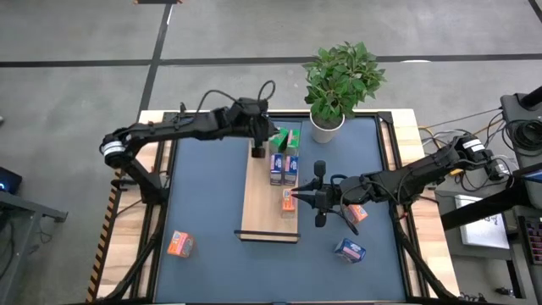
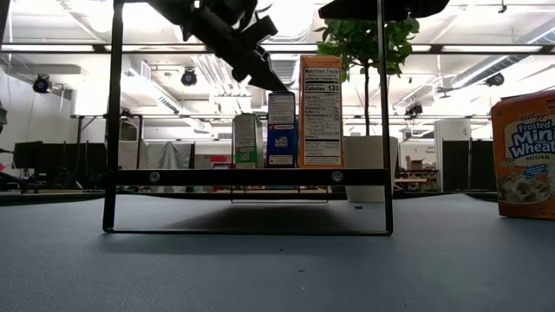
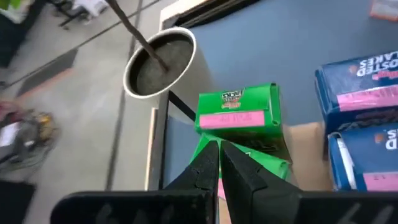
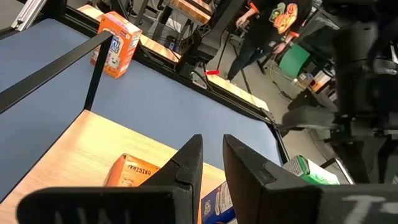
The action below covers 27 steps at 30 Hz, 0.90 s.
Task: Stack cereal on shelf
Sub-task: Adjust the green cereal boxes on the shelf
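Taking the high view as a clock face with the shelf (image 1: 269, 196) at its centre, the nearest items lie loose on the blue table mat (image 1: 203, 254): an orange box (image 1: 179, 244) at 8 o'clock and a blue box (image 1: 349, 250) at 4 o'clock. A second orange box (image 1: 356, 213) lies at 3 o'clock, partly under the right arm.

The shelf is a long light-wood board lying flat, with its dark strip at the 6 o'clock end.

The right gripper (image 1: 295, 197) reaches in from 3 o'clock and sits over the shelf's right edge, at an orange box on the board (image 1: 288, 200). In the right wrist view its fingers (image 4: 186, 163) stand slightly apart with only a narrow gap; nothing is seen between them, and the orange box lies just below them.

Farther up the board, toward 12 o'clock, two blue boxes (image 1: 283, 168) stand side by side, then two green boxes (image 1: 288, 139) at the far end.

The left gripper (image 1: 257, 151) reaches in from 10 o'clock over the board's far left corner. Its fingers (image 3: 205, 171) are fully closed, holding nothing, tips just beside the green boxes.

A potted plant (image 1: 339, 80) stands at 1 o'clock beyond the board.
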Tool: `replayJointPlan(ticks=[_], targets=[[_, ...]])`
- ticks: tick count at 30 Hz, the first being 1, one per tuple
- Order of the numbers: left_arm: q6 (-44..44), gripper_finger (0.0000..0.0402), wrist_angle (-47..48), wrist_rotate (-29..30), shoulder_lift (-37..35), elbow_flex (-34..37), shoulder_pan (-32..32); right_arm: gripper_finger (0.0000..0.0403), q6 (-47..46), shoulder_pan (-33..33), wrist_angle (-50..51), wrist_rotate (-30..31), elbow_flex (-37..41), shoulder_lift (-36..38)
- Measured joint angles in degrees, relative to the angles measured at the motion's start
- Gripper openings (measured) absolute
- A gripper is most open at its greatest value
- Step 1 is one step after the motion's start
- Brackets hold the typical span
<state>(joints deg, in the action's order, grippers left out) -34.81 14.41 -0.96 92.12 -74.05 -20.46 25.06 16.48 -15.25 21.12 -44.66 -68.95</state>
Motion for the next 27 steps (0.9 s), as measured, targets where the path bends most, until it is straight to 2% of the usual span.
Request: replayJointPlan(ticks=[4,7,14,27], targets=[[0.7,0.0,-0.5,-6.2,0.5,-0.5,-3.1,0.0054,0.0,0.0,0.0,0.0,0.0,0.0],[3.1,0.0,-2.1,-8.3,0.5,0.5,-3.7,0.0054,0.0,0.0,0.0,0.0,0.0,0.0],[5.1,0.0,-8.9,-8.8,0.5,4.3,-3.6,0.0054,0.0,0.0,0.0,0.0,0.0,0.0],[7.4,0.0,-11.8,-8.5,4.6,4.7,-3.6,0.0054,0.0,0.0,0.0,0.0,0.0,0.0]])
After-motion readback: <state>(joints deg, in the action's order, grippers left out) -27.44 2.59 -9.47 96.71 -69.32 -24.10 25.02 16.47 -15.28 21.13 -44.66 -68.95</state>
